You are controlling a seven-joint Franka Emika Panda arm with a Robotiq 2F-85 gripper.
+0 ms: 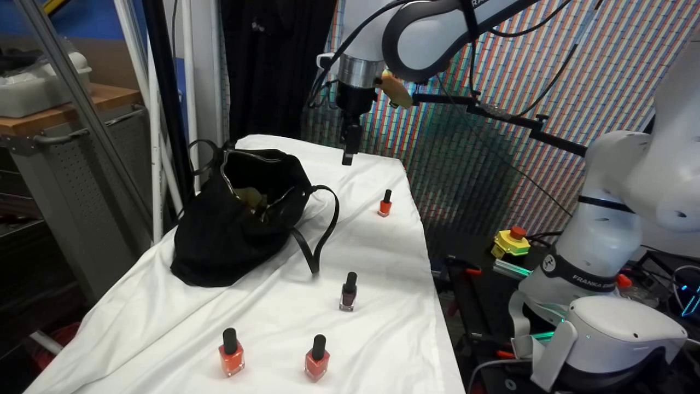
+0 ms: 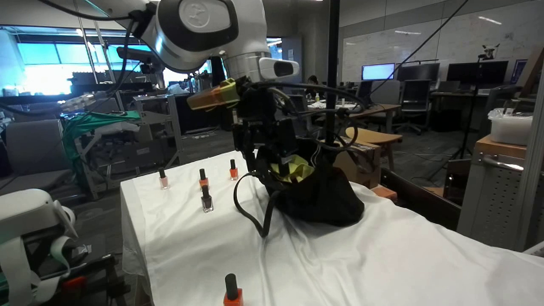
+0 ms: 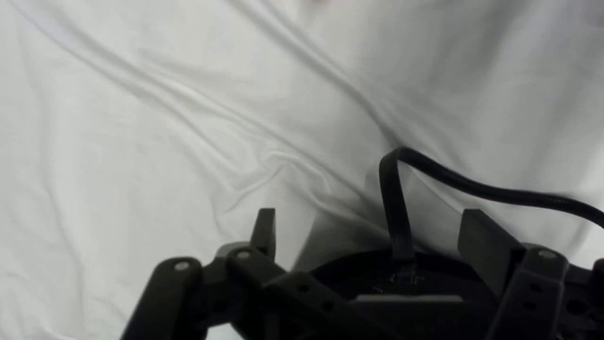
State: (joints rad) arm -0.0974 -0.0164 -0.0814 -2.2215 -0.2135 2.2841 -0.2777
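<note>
In an exterior view, your claw [image 1: 348,160] hangs above the cloth [image 1: 388,262], near the bag [image 1: 229,246], which sits on it, mouth open; the dark bottle [image 1: 348,295] stands well apart. In an exterior view, a yellow item [image 2: 302,171] shows in the bag, partly behind your claw. In the wrist view, your fingers [image 3: 486,250] are spread wide, gripping nothing; the strap [image 3: 395,208] shows beneath. This looks like a free hover; your next move calls for keeping clear of that strap.

My gripper [image 3: 369,211] spread wide above creased white cloth [image 3: 141,165]. Low in view, black bag [image 3: 363,267]; its strap [image 3: 395,203] bends sharply, runs off right edge.
</note>
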